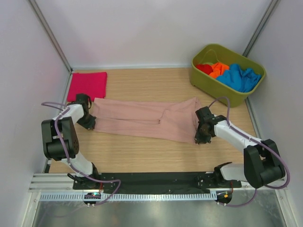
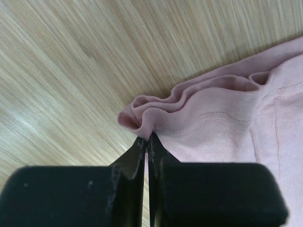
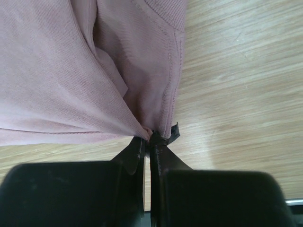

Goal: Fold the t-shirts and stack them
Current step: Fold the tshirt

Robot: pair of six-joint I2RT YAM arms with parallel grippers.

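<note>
A dusty-pink t-shirt [image 1: 142, 119] lies folded lengthwise into a long band across the middle of the wooden table. My left gripper [image 1: 88, 124] is shut on the band's left end, where the hem bunches into ripples [image 2: 156, 113]. My right gripper [image 1: 200, 138] is shut on the near corner of the band's right end [image 3: 151, 135], and the cloth pulls into a taut point there. A magenta t-shirt [image 1: 87, 85] rests folded flat at the far left. Red [image 1: 204, 69], orange [image 1: 218, 69] and blue [image 1: 240, 78] t-shirts are heaped in a tub.
The olive-green plastic tub [image 1: 208, 84] stands at the far right corner. White walls close in the table on the left, back and right. A black rail [image 1: 151, 179] with the arm bases runs along the near edge.
</note>
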